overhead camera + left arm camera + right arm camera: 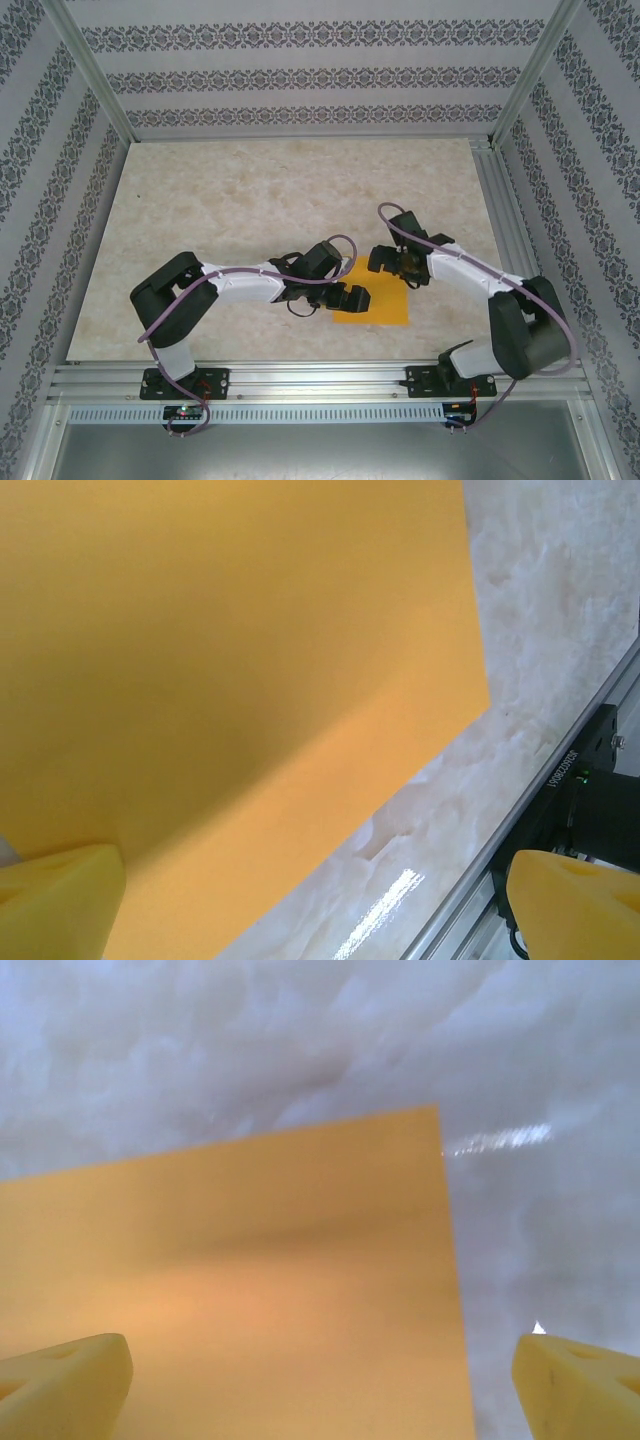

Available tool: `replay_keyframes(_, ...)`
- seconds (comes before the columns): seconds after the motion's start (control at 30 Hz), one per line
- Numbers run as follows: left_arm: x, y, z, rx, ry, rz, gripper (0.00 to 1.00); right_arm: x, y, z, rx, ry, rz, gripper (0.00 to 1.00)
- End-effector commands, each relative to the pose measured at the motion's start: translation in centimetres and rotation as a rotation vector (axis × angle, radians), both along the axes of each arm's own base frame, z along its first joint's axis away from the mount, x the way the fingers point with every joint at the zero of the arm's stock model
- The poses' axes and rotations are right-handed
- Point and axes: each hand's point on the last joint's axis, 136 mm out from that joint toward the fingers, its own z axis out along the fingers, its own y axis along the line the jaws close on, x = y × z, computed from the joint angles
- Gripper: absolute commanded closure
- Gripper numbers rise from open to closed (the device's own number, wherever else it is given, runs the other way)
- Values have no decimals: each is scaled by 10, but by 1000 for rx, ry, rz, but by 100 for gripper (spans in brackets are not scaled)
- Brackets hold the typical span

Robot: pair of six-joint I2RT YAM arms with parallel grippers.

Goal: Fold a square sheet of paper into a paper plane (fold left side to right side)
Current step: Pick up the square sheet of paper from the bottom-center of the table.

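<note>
- The square sheet of thin orange-yellow paper is lying flat on the beige marbled tabletop, and both arms are leaning in over it from opposite sides.
- The left gripper is hanging over one edge of the sheet. From above, the paper is spreading out past its fingertips toward the other arm.
- In the left wrist view, the left gripper is showing its two yellow pads standing wide apart with nothing pinched between them.
- The sheet is running under that one pad and filling most of the space ahead of the fingers. The other pad is sitting off the paper, over by the silver aluminium rail at the table's edge.
- The right gripper is hovering at the opposite edge of the sheet, just across from the left one.
- On its own camera the right gripper is also gaping wide and not gripping anything.
- The paper is lying ahead of and between those fingers, passing beneath one pad. The other pad is over bare table just past the sheet's side edge.
- Honestly can't tell whether any pad is actually touching the paper or just floating above it.
- The sheet is looking plain and smooth, and I'm not seeing any creases.
</note>
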Motion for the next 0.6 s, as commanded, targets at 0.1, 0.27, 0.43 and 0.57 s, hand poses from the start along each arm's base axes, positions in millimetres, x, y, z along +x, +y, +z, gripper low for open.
replay_keyframes(0.1,-3,1,6,-3,-15,8,1,31,4,2,-53,-17,84,3)
replay_keyframes(0.27,-3,1,5,0,-13,9,1,42,12,-8,-76,1,127,2)
replay_keyframes(0.43,-3,2,2,9,-9,12,1,43,12,-22,-119,40,151,2)
replay_keyframes(0.57,-3,4,0,18,-8,16,1,32,24,-30,-62,68,154,2)
